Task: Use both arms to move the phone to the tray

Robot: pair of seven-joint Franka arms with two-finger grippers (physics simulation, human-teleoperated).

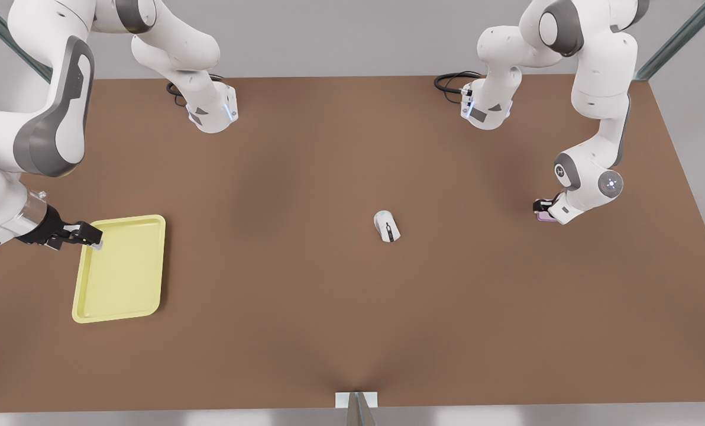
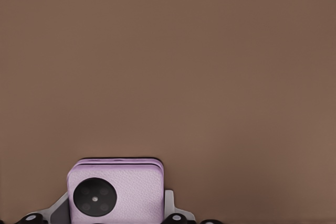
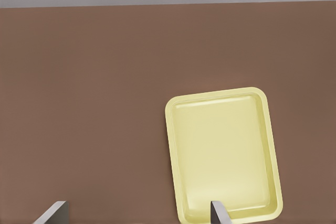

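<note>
Gripping the phone (image 2: 115, 192) well in from the table (image 1: 352, 307) edge at the front view's right: left end effector (image 1: 545, 210), low over the surface, clamped on the pink-lilac case. In the left wrist view, phone between the two fingers (image 2: 169, 203), round black camera lens toward one corner, bare brown table beyond. In the front view, only a sliver of the phone (image 1: 545, 216) peeking out under the white wrist.

Hovering at the front view's left: right end effector (image 1: 89, 235), over the far-left corner rim of the tray (image 1: 122, 269), fingers spread apart and holding nothing. In the right wrist view, two grey fingertips (image 3: 219, 214) well separated, one over the tray's (image 3: 223, 153) rim, the other over bare table. Cannot tell whether the tip touches the rim.

Lying flat on the table: the pale yellow tray, long side running toward and away from the front camera, well apart from the phone, across a bit more than half the table width.

Resting between the two, somewhat nearer the phone's side: a white mouse (image 1: 387, 226), alone on the brown surface, touching nothing.

Coiled at the far edge by each arm base: black cables (image 1: 453, 80).

Phone off the tray, on the opposite side of the table.
</note>
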